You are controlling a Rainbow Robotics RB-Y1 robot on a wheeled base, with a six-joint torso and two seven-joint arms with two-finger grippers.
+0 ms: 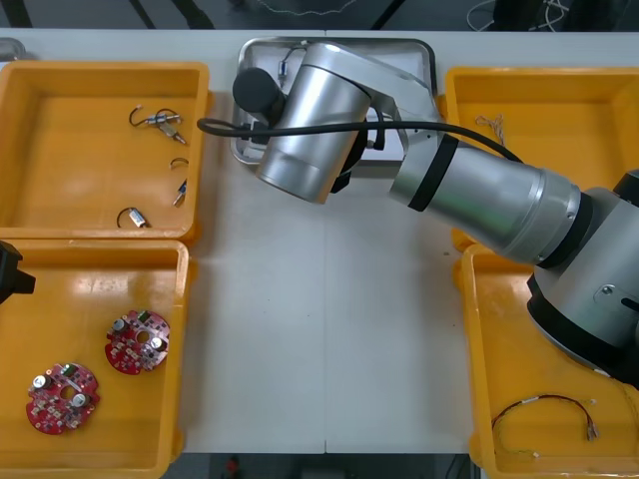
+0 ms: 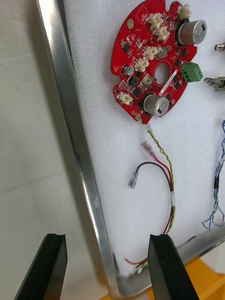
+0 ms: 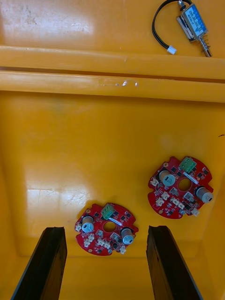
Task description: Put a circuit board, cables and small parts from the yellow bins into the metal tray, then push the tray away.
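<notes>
Astride the rim of the metal tray (image 2: 70, 117) — right gripper (image 2: 108, 239), fingers apart, one either side. Within: circuit board (image 2: 157, 61), red and yellow cable (image 2: 165, 187), blue and white cable (image 2: 216, 183), small metal parts (image 2: 216, 82). Loading judged complete; push pending — needs firm bearing on the rim. Left gripper (image 3: 107, 230): fingers apart, over a yellow bin (image 3: 112, 117).

Three circuit boards (image 1: 137, 342) (one in tray (image 2: 70, 117)), four bins (image 1: 80, 160)

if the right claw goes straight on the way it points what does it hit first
Probably the tray rim: the open right claw straddles it, one finger over the table, the other over the red and yellow cable. Depth is unclear. The left claw hangs over the board bin.
</notes>
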